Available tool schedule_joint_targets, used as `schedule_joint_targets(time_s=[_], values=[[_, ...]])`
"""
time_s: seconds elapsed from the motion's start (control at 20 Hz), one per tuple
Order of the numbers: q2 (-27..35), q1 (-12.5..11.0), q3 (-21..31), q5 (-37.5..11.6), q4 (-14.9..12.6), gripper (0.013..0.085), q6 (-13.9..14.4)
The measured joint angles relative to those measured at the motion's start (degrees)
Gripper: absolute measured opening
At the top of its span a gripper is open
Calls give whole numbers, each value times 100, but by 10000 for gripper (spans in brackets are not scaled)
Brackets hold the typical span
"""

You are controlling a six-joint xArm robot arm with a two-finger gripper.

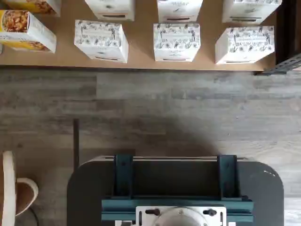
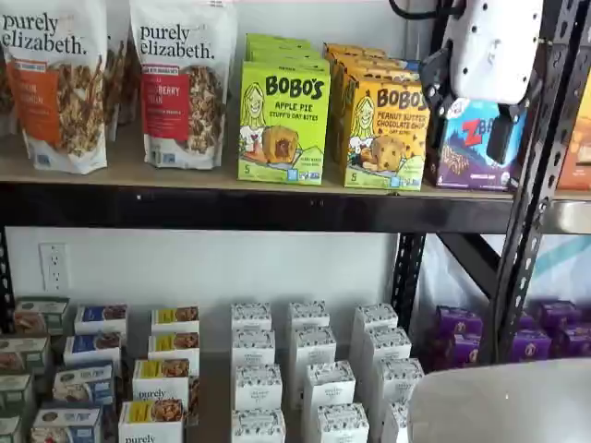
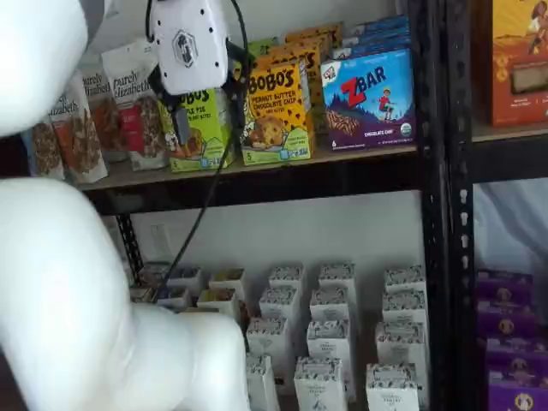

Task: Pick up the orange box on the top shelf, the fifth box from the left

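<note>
A: What does the wrist view give?

B: Only the lower level: small white boxes [image 1: 176,42] with a leaf print stand in rows on a tan board, with grey plank floor in front. The dark mount with teal brackets [image 1: 176,188] is no part of the hand, and the target is not here.

A: And from the front?

B: In a shelf view the orange box [image 2: 386,134], the Bobo's Peanut Butter Chocolate Chip carton, stands upright on the top shelf [image 2: 231,208], face forward so the label reads, between the lime-green Apple Pie box [image 2: 283,123] and the blue ZBar box [image 2: 476,143]. More cartons are stacked behind it. The hand [image 2: 466,115] hangs in front of the ZBar box, beside the target, its black fingers set apart and empty.

A: The other front camera?

B: The same carton [image 3: 276,111] shows clear. There the hand [image 3: 205,107] overlaps the green box, well short of touching anything. I judge the approach has barely begun.
</note>
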Motion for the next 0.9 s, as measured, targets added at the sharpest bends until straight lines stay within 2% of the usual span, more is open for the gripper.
schedule_joint_targets(time_s=[0.1,0.45,0.9], values=[[-9,105,6,-19,-110,850,51],[-20,111,14,-72,-93,850,73],[39,147,50,-566,-204,850,70]])
